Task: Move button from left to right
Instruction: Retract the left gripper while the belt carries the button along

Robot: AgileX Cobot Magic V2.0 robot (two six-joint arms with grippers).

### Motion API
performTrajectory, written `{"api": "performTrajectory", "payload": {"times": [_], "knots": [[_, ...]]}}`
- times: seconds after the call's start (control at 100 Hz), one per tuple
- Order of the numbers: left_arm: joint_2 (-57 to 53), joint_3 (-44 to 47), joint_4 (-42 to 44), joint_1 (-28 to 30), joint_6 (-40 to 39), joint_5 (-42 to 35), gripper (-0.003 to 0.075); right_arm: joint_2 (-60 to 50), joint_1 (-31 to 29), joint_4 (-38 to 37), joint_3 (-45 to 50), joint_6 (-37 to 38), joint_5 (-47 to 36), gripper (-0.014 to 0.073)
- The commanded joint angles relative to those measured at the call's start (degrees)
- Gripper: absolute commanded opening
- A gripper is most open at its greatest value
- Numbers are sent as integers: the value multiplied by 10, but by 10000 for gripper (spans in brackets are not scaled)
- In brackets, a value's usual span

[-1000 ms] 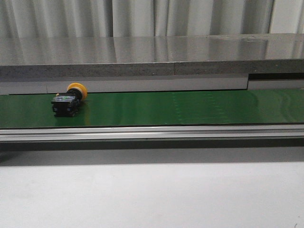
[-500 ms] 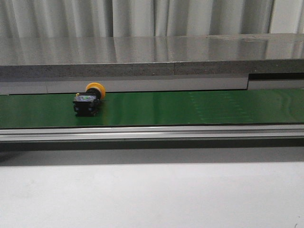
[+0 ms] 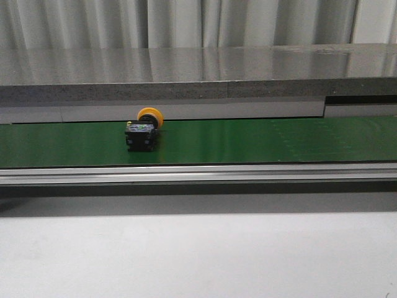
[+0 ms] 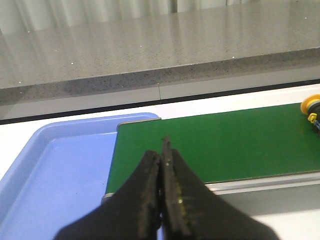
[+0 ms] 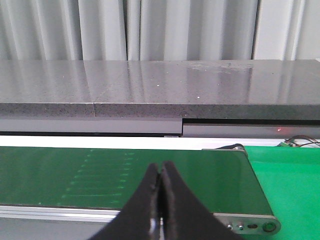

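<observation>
The button, with a yellow-orange cap and a dark cube body, lies on its side on the green conveyor belt, left of centre in the front view. Its cap also shows at the edge of the left wrist view. My left gripper is shut and empty, above the belt's left end near the blue tray. My right gripper is shut and empty, above the belt's right end. Neither gripper touches the button. No gripper shows in the front view.
A blue tray sits beside the belt's left end. A grey stone ledge runs behind the belt. A metal rail edges the belt's front. A lighter green surface lies past the belt's right end.
The button has travelled to the right along the belt, from the far left toward the centre. The faint marks on the belt have also shifted right.
</observation>
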Motion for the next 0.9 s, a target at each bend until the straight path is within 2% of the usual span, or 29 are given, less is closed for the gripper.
{"api": "performTrajectory", "payload": {"times": [0.0,0.45,0.7,0.89], "knots": [[4,-16,-6,-4,0,-42,-19,53,0,-6,-60,-1,-6,-68],[4,-16,-6,-4,0,-42,-19,369,0,4,-323,-1,217,-68],[4,-16,-6,-4,0,-42,-19,501,0,4,-388,-1,250,-68],[4,-16,-6,-4,0,-42,-19,530,0,4,-389,-1,251,-62]]}}
